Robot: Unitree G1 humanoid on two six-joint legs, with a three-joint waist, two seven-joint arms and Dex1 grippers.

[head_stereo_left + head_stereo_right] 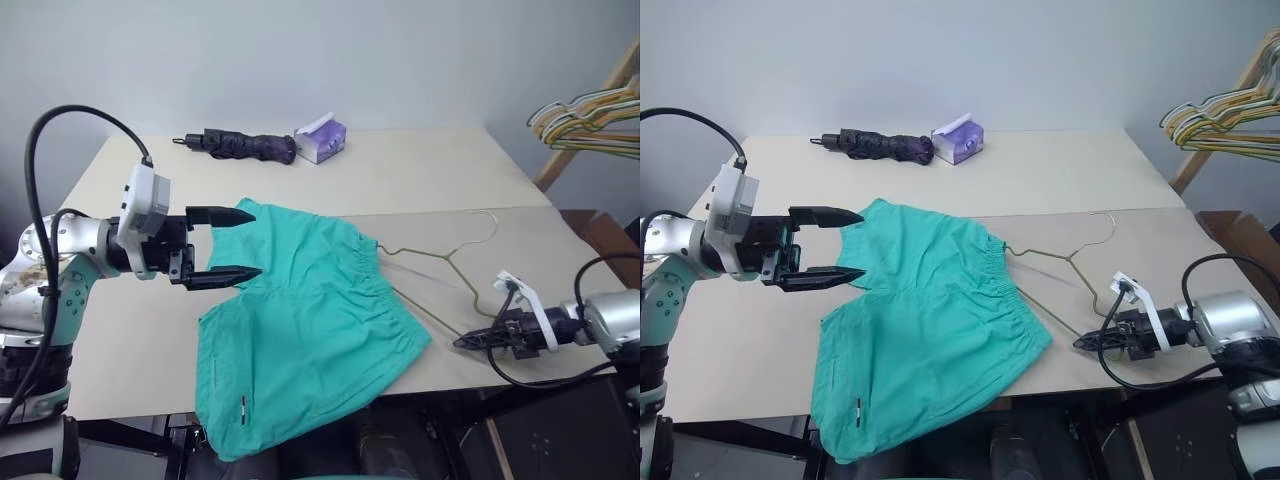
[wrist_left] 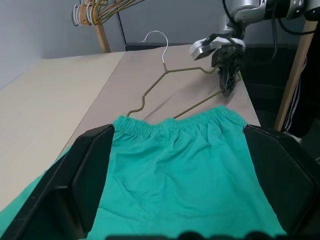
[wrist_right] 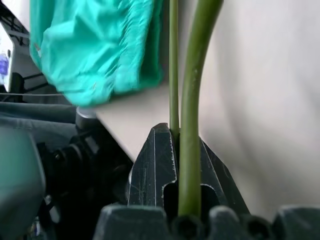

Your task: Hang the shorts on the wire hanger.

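I'm looking at the table (image 1: 420, 180) first: pale, with the teal shorts (image 1: 310, 320) spread flat across its middle, one leg hem spilling over the near edge at about 6 o'clock. The waistband faces 3 o'clock, toward the wire hanger (image 1: 445, 258), and I judge that suits the job, since the hanger can slide in from that side. One hanger shoulder already lies tucked under or against the waistband; I cannot tell which.

My left gripper (image 1: 228, 246) hovers over the shorts' 9 o'clock edge with its fingers spread wide, clear of the cloth, seemingly waiting to pin or lift the fabric. My right gripper (image 1: 478, 340), at 4 o'clock from the shorts near the table's front edge, is pressed together on the hanger's lower corner; the right wrist view shows the wire clamped between its fingers. Holding that far corner should let me steer the frame without touching the cloth.

At 12 o'clock, well apart, lie a folded umbrella (image 1: 240, 146) and a tissue pack (image 1: 322, 141). A bunch of coloured hangers (image 1: 590, 118) sits at 2 o'clock.
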